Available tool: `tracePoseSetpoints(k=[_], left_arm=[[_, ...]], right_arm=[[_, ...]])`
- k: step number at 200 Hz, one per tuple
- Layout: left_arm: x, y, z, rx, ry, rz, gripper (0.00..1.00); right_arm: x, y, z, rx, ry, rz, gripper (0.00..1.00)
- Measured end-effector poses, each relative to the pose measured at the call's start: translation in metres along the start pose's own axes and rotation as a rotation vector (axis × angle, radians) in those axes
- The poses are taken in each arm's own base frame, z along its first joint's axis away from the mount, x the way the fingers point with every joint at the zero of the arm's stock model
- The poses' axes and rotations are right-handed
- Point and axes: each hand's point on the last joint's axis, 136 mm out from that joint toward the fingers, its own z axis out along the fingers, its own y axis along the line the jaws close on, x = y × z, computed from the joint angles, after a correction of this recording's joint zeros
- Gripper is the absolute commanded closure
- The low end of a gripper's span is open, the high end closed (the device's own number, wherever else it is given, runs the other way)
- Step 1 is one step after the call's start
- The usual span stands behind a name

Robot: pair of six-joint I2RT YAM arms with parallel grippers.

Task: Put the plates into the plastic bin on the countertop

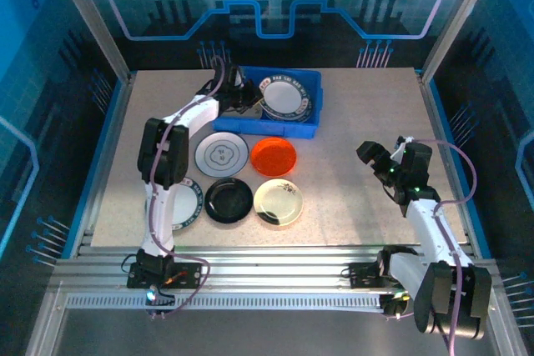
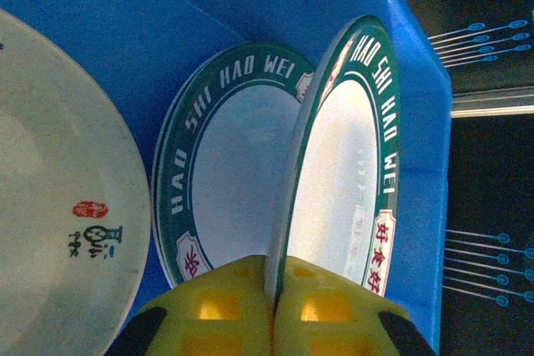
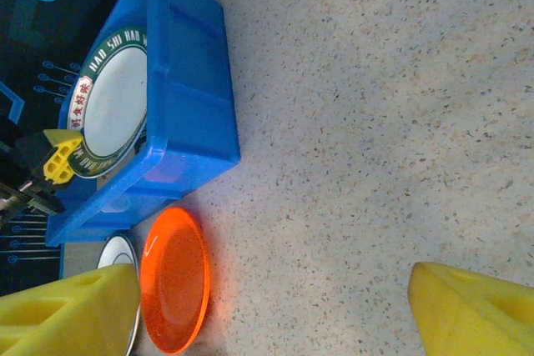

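Observation:
In the left wrist view my left gripper (image 2: 275, 279) is shut on the edge of a white plate with a green lettered rim (image 2: 350, 172), held tilted on edge inside the blue plastic bin (image 2: 421, 122). A matching plate (image 2: 221, 181) lies flat beneath it and a beige plate (image 2: 50, 206) sits to the left. From above, the left gripper (image 1: 240, 97) is at the bin's (image 1: 292, 132) left end. My right gripper (image 1: 385, 156) hangs open over the bare countertop (image 1: 359, 106), right of the orange-red plate (image 3: 175, 281).
On the countertop in front of the bin lie a grey-white plate (image 1: 222, 154), the orange-red plate (image 1: 274, 156), a black plate (image 1: 229, 199), a cream plate (image 1: 278, 203) and a dark-rimmed plate (image 1: 190, 204) partly under the left arm. Aluminium rails (image 1: 267, 256) run along the near edge.

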Motion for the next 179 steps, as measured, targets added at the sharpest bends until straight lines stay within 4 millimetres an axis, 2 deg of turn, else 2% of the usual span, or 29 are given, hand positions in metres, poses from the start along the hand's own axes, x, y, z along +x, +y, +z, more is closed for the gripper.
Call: tracePoseSetpoints(k=[39,99,113,128,142,160,179], left_arm=[[0.001,0.01,0.012,-0.01,0.008,-0.012,1.0],[0.0,0.01,0.029,-0.008,0.015,-0.025,1.0],[0.001,0.009,0.03,-0.014,0.021,-0.025,0.82],[0.0,0.005,0.031,-0.012,0.023,-0.021,0.66],[-0.002,0.0,0.03,-0.008,0.02,-0.022,0.59],[-0.005,-0.004,0.028,-0.01,0.017,-0.02,0.56],[-0.006,-0.006,0.026,-0.015,0.016,-0.013,0.48]], right_arm=[[-0.001,0.001,0.0,-0.002,-0.003,-0.001,0.15],[0.001,0.004,0.001,-0.012,0.003,-0.002,0.16],[0.002,0.005,0.001,-0.013,0.004,-0.004,0.16],[0.003,0.005,0.001,-0.014,0.007,-0.006,0.16],[0.003,0.005,0.001,-0.014,0.007,-0.006,0.16],[0.004,0.007,0.001,-0.019,0.009,-0.011,0.16],[0.004,0.01,0.0,-0.025,0.005,-0.02,0.15]])
